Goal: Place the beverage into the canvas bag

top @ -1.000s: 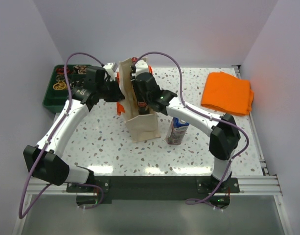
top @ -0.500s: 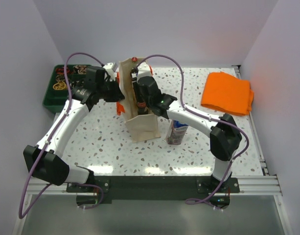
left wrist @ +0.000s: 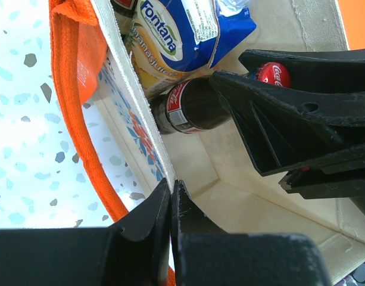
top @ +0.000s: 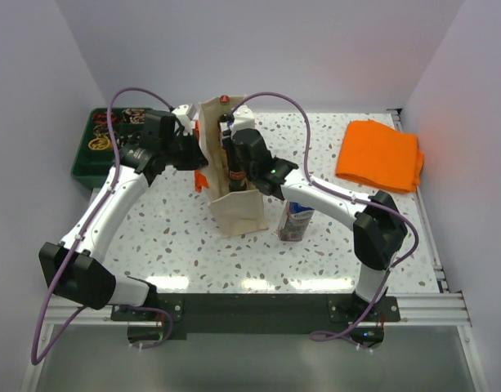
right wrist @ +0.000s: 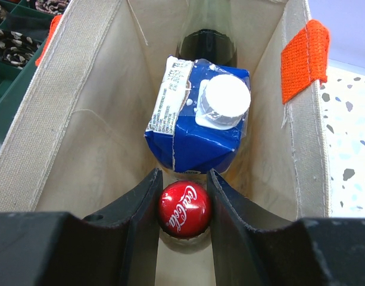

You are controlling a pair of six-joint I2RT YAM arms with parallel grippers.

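Cola bottle (right wrist: 184, 210) with a red cap is clamped at the neck by the right gripper (right wrist: 183, 179), inside the canvas bag (right wrist: 81, 119). Just beyond it sits a blue juice carton (right wrist: 197, 119). On the bag's left wall the left gripper (left wrist: 171, 193) is pinched tight. The bag stands near the tabletop's far edge, left of centre.
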